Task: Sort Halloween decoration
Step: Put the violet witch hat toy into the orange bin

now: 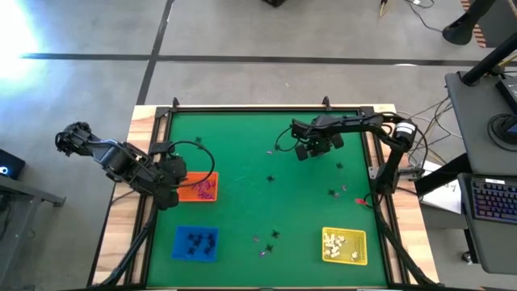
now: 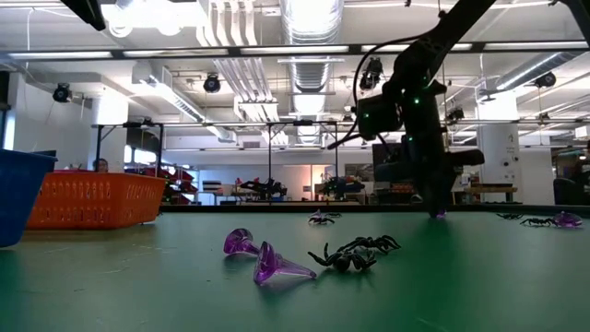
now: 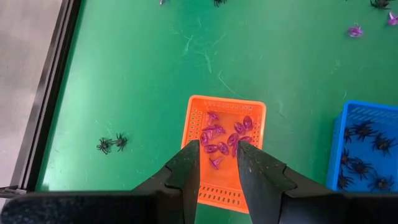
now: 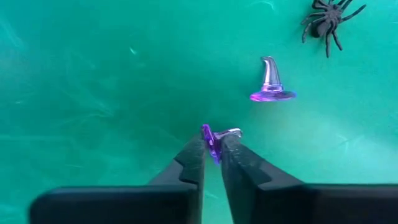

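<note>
Right end effector pinched on purple witch hat at green surface, ready for lift toward orange tray. Left end effector slightly open, empty, hovering over that tray of purple hats.

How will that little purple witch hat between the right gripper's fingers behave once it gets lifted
The purple witch hat looks like hard glossy plastic, so it should stay stiff but may slip. The right gripper pinches only its thin brim edge, so it could twist or pop out. It seems very light; a second hat nearby lies on its side.
</note>
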